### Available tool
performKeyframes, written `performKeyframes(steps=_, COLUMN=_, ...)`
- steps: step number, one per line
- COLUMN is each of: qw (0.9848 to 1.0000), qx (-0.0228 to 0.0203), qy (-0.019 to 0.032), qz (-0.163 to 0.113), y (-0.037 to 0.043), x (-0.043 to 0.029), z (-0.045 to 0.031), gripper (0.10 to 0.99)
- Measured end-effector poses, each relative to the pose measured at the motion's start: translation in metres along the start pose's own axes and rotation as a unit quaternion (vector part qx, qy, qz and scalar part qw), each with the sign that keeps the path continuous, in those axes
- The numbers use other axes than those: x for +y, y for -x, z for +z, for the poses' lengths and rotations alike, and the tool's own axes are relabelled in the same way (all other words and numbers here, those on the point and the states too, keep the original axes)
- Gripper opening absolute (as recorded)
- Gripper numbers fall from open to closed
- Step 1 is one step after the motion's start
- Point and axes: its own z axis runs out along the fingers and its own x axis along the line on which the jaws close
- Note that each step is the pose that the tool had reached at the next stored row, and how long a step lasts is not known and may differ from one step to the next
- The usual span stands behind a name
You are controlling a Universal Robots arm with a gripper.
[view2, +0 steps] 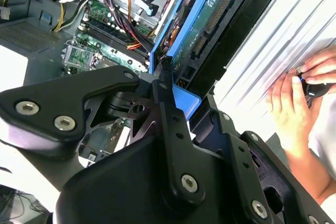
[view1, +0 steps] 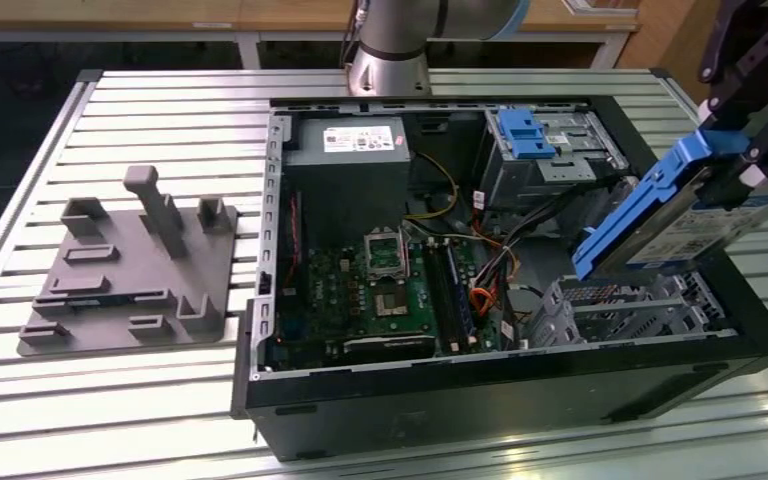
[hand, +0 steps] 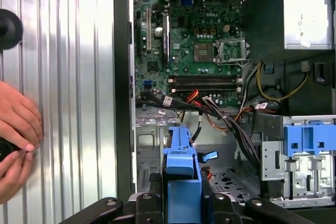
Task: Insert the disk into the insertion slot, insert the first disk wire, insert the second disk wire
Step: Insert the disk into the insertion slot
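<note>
An open computer case [view1: 491, 390] is set on the bench [view1: 157, 100], and a fixture plate [view1: 131, 270] is laid beside it on the exterior view's left. Inside the case, the motherboard [view1: 384, 290] is placed in the middle, with the power supply [view1: 351, 140] behind it. The disk [view1: 664, 215] is held tilted in the tool [view1: 738, 165], above the insertion slot [view1: 624, 310] and apart from it. A person's hands [hand: 16, 140] are seen over the bench beside the case.
</note>
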Motion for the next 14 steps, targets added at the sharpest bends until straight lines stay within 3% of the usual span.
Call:
performKeyframes(steps=8, qw=1.0, qx=0.0, qy=0.0005, qz=-0.006, y=0.0, x=-0.0001, z=0.0003, gripper=0.365)
performKeyframes(steps=14, qw=1.0, qx=0.0001, qy=0.0005, qz=-0.006, y=0.0001, x=-0.0044, z=0.0013, gripper=0.365)
